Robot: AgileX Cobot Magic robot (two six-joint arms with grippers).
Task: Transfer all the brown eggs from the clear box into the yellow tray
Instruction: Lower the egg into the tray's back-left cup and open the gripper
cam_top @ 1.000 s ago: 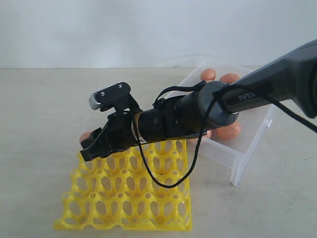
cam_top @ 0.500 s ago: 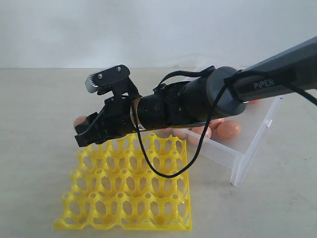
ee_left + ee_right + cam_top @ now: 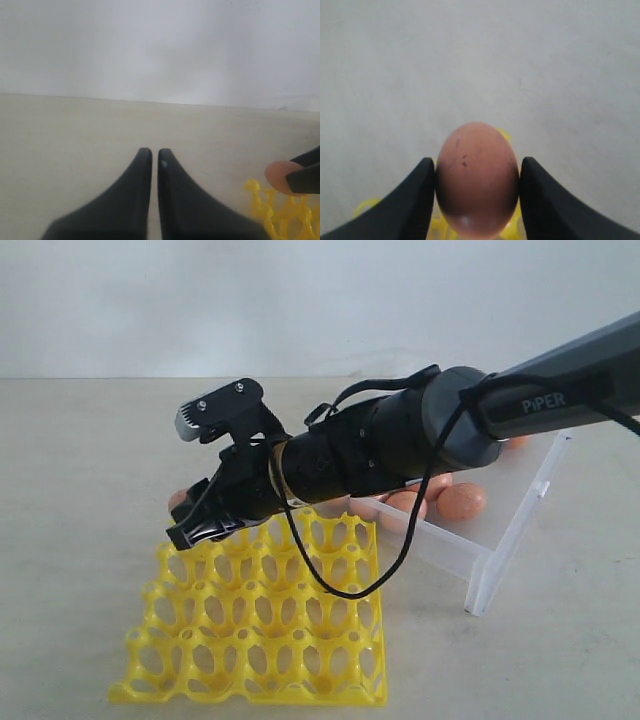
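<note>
Over the far-left corner of the yellow tray (image 3: 262,645): right pincer (image 3: 188,518) with the held egg (image 3: 477,181), at about 11 o'clock on the tray in the exterior view.
Held egg: squeezed from both sides between the two black fingers (image 3: 417,200), up in the air, not touching the tray.
Egg's long way: lined up with the fingers, small end poking out past the tips; tipped down toward 8 o'clock in the exterior view, not standing up.
Way to a cup: open cups right under the egg, toward 6 o'clock; looks like only a short way down.
Right pincer's opening: about half open, just as wide as the egg, tight on it.
Left pincer (image 3: 151,154): closed, tips almost touching, nothing in it, well above the bare counter (image 3: 75,130).
Nearer arm: right one, egg already in its grip; left one off to the side.
Clear box (image 3: 500,560): at 2 o'clock from the tray, flat on the counter, more brown eggs (image 3: 462,502) inside.
Tray cups: empty where they show; far row partly hidden by the arm.
Next move, as a guess: egg down toward 6 o'clock into the corner cup, then a gentle let-go.
</note>
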